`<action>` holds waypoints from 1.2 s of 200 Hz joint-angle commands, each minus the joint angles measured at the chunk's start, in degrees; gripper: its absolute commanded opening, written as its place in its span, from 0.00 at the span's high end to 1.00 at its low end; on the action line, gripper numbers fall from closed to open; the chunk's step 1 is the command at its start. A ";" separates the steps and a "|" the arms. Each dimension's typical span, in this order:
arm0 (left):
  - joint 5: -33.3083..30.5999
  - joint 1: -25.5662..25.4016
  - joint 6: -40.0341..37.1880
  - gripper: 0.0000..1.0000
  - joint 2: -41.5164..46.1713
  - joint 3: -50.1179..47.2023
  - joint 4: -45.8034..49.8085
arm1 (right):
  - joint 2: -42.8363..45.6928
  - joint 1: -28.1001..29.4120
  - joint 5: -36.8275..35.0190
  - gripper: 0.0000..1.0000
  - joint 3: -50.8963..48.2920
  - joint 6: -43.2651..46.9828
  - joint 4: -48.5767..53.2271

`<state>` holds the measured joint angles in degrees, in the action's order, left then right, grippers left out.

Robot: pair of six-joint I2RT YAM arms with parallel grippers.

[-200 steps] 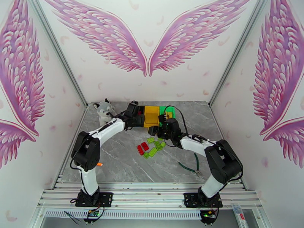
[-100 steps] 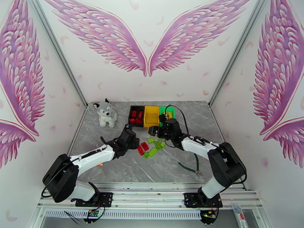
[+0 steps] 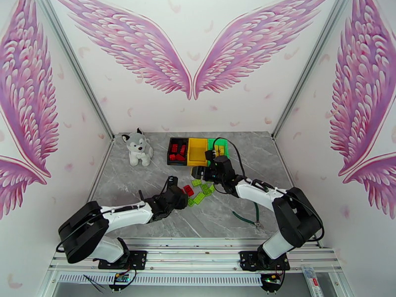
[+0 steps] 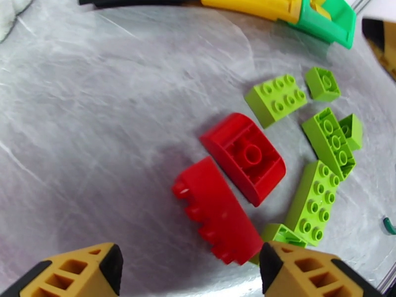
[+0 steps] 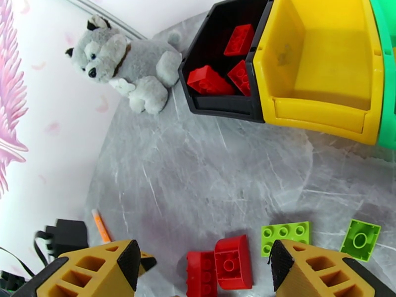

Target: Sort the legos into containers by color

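1. The left claw [image 4: 190,273] hangs low over the table [image 4: 99,120], released, its tips spread wide with nothing pinched between them.
2. Just ahead of it, between the tips, a red brick [image 4: 218,214] lies on its side. Close against that brick's far side sits a rounded red brick [image 4: 242,157], flipped hollow side up.
3. To that claw's right, several green bricks [image 4: 313,201] lie loose, one poking out beside the right tip.
4. These pieces look light, hard and smooth, so they will likely skid on the slick table or twist out of a corner pinch. The tipped red brick seems best taken across its middle, tips square on two opposite faces, clear of the green neighbour.
5. The right claw [image 5: 203,258] is released too and carries nothing. The red pair lies just ahead of it between its tips, and a green brick lies by its right tip.
6. Well ahead of the right claw stands the black bin [image 5: 218,102] with red bricks [image 5: 210,79] inside. The yellow bin [image 5: 317,115] touches its right side, and the green bin [image 5: 386,70] comes next. The toy husky [image 5: 123,65] sits ahead to the left.
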<state>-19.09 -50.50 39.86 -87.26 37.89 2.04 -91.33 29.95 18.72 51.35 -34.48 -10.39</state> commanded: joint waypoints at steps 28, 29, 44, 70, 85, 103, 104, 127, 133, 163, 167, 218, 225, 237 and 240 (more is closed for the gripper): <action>-2.92 -0.74 0.92 0.28 -5.18 4.98 0.07 | 0.69 0.37 -0.66 0.24 0.11 0.73 0.63; -2.95 -0.74 0.88 0.28 -5.23 5.04 0.07 | 0.70 0.37 -0.64 0.24 0.13 0.73 0.59; -3.55 -0.70 0.78 0.28 -5.53 5.08 -0.11 | 0.33 0.32 -0.29 0.24 0.31 0.61 0.40; -3.78 -0.39 0.38 0.29 -7.04 5.84 0.20 | -0.07 0.30 0.09 0.24 0.51 0.33 0.29; -3.96 -0.30 0.46 0.33 -7.82 5.80 0.18 | -0.06 0.34 0.09 0.25 0.42 0.25 0.30; -4.16 -0.12 0.71 0.40 -7.79 5.19 -0.23 | 0.16 0.32 -0.07 0.25 0.24 0.28 0.29; -4.18 -0.12 0.69 0.40 -7.77 5.18 -0.26 | 0.18 0.35 -0.03 0.25 0.24 0.28 0.29; -4.16 -0.08 0.83 0.49 -6.98 4.56 -0.35 | 0.21 0.29 -0.18 0.25 0.17 0.16 0.29; -4.21 -0.12 0.77 0.51 -6.75 4.43 -0.22 | 0.14 0.36 -0.13 0.25 0.18 0.14 0.30; -4.59 -0.09 0.49 0.59 -6.09 4.46 0.45 | 0.14 0.32 -0.10 0.25 0.24 0.12 0.20; -4.68 -0.04 0.46 0.61 -6.00 4.47 0.69 | 0.16 0.35 -0.09 0.25 0.24 0.15 0.20; -6.09 0.38 0.25 0.71 -2.82 2.47 1.77 | 0.22 0.33 -0.06 0.25 0.21 0.28 0.29; -6.29 0.47 0.16 0.72 -2.03 2.07 1.99 | 0.23 0.37 -0.07 0.25 0.16 0.14 0.24; -6.87 0.73 0.22 0.73 -0.20 1.20 2.47 | 0.30 0.37 0.00 0.25 0.15 0.13 0.20; -7.00 0.86 0.16 0.73 0.27 0.96 2.56 | 0.26 0.35 0.00 0.25 0.19 0.16 0.24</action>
<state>-23.90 -50.37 40.49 -91.33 40.66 2.85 -91.26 29.95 18.59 51.35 -34.48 -10.09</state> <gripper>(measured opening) 0.295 0.753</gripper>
